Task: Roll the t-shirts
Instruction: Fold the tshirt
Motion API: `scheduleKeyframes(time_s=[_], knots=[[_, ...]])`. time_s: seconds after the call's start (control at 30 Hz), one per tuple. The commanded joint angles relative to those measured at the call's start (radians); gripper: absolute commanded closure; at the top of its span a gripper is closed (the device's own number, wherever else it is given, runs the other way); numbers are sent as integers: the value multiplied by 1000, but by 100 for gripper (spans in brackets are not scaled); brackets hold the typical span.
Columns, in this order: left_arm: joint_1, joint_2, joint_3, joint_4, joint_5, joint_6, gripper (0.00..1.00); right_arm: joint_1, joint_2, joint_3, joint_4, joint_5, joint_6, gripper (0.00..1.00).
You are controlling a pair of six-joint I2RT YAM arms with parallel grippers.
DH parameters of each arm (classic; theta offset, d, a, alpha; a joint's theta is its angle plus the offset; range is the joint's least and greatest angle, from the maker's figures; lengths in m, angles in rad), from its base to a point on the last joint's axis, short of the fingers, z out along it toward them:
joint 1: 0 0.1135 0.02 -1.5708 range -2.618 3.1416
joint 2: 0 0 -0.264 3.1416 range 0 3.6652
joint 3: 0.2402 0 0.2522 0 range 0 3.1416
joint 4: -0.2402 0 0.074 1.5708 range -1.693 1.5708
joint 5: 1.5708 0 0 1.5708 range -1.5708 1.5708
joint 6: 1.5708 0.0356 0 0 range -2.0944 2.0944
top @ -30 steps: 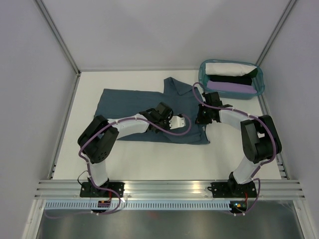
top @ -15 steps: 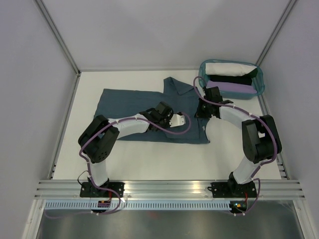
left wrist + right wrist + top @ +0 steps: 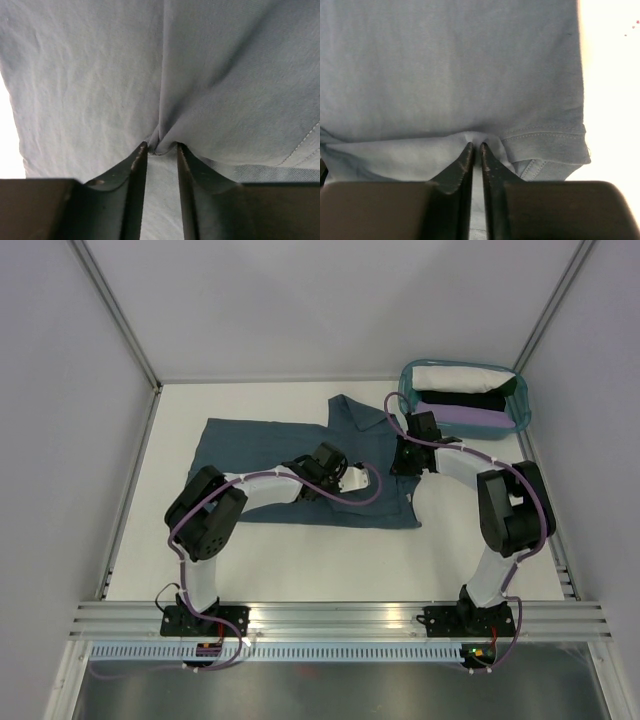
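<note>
Currently left fingers (image 3: 134,172) and right fingers (image 3: 463,170) each pinch the t-shirt (image 3: 250,445), basket (image 3: 404,388) nearby.

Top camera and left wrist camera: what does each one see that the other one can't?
Only the top camera shows the whole blue t-shirt spread on the table, both arms, and the teal basket holding white, black and lilac bundles. Only the left wrist camera shows the left gripper up close, pinching a little fold of cloth, plus a stitched hem. Both show the blue t-shirt.
</note>
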Motion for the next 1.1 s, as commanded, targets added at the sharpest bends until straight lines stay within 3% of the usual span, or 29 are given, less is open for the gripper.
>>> scheduleKeyframes(time_s=[0.0, 0.03, 0.23, 0.4, 0.57, 0.67, 0.77, 1.07], knots=[[14, -25, 25, -14, -12, 4, 63, -3, 14, 56, 0, 30, -8, 80], [18, -34, 28, -23, -11, -4, 58, -3, 17, 67, -15, 27, -9, 77], [48, -149, 39, -138, -30, -64, 50, -2, -67, 107, -120, 116, -49, 63], [25, -252, -5, -226, 51, -130, 45, -2, -225, -45, -127, 64, -13, 58], [-167, -167, 11, -224, -110, -113, 44, -2, -286, -154, -69, -57, 47, 58], [-210, -95, 70, -221, -130, -145, 43, -2, -271, -194, -47, -80, 69, 58], [-215, -35, 122, -195, -179, -182, 42, -2, -243, -212, -29, -116, 69, 50], [-221, 53, 123, -166, -165, -213, 40, -2, -156, -249, 36, -119, 87, 55]])
